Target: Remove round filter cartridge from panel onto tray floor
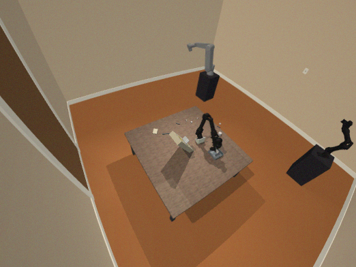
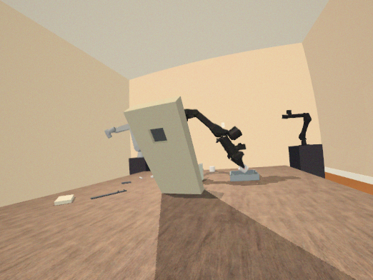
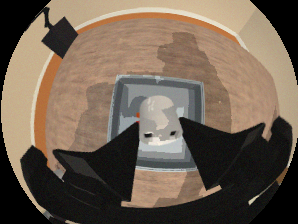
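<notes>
The white round filter cartridge (image 3: 160, 117) (image 2: 244, 169) is between my gripper's fingertips, its two dark slots facing the wrist camera. My gripper (image 3: 159, 123) is shut on the cartridge and points down at a slant over the tray. The blue-grey tray (image 1: 221, 156) (image 2: 244, 177) (image 3: 198, 159) lies on the table below; the cartridge is low at the tray's opening, and whether it touches the floor cannot be told. The beige service panel (image 1: 181, 142) (image 2: 168, 164) leans on the table away from the gripper, a square opening in its back.
On the wooden table (image 1: 177, 191) (image 2: 89, 243) are a cream block (image 1: 155, 131) (image 2: 64, 199), a dark thin rod (image 2: 108, 194) and a white cup-like thing (image 2: 212, 168). A pale box (image 1: 200, 140) stands by the arm. Two other arms stand on dark pedestals beyond the table.
</notes>
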Controlling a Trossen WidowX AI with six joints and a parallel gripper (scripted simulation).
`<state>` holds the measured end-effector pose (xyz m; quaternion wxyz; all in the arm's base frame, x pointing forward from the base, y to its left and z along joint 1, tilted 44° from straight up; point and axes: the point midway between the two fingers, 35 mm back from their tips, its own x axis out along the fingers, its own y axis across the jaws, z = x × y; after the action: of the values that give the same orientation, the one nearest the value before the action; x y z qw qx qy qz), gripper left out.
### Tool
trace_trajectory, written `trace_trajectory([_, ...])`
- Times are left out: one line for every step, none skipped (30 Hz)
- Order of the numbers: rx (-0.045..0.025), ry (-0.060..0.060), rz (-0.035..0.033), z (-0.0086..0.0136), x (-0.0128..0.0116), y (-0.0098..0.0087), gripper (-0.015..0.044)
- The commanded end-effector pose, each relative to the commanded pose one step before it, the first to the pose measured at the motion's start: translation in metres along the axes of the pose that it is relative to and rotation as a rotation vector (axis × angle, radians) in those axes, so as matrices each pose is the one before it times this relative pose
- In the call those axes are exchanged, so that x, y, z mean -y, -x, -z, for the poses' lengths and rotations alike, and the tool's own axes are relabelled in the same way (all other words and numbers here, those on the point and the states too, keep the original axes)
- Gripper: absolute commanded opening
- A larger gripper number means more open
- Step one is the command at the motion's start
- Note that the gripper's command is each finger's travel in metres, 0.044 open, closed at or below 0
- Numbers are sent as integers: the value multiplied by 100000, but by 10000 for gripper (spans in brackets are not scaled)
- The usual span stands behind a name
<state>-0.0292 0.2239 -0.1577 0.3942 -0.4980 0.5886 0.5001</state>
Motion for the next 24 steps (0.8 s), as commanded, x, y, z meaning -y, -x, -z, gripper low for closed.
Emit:
trace_trajectory([283, -202, -334, 965, -75, -1163, 0])
trace_trajectory([0, 0, 0, 0, 0, 0, 0])
trace_trajectory([0, 0, 0, 0, 0, 0, 0])
trace_trajectory([-1031, 119, 297, -204, 65, 370, 26])
trace_trajectory([0, 0, 0, 0, 0, 0, 53])
trace_trajectory([0, 0, 0, 0, 0, 0, 79])
trace_trajectory([0, 0, 0, 0, 0, 0, 105])
trace_trajectory([0, 0, 0, 0, 0, 0, 131])
trace_trajectory([0, 0, 0, 0, 0, 0, 158])
trace_trajectory([0, 0, 0, 0, 0, 0, 184])
trace_trajectory([0, 0, 0, 0, 0, 0, 210])
trace_trajectory([0, 0, 0, 0, 0, 0, 236])
trace_trajectory([0, 0, 0, 0, 0, 0, 263])
trace_trajectory([0, 0, 0, 0, 0, 0, 289])
trace_trajectory([0, 0, 0, 0, 0, 0, 315])
trace_trajectory([0, 0, 0, 0, 0, 0, 341])
trace_trajectory([0, 0, 0, 0, 0, 0, 367])
trace_trajectory([0, 0, 0, 0, 0, 0, 394])
trace_trajectory([0, 0, 0, 0, 0, 0, 420])
trace_trajectory([0, 0, 0, 0, 0, 0, 440])
trace_trajectory([0, 0, 0, 0, 0, 0, 440])
trace_trajectory([0, 0, 0, 0, 0, 0, 440])
trace_trajectory([0, 0, 0, 0, 0, 0, 440])
trace_trajectory([4, -2, 4, -174, 2, 217, 440])
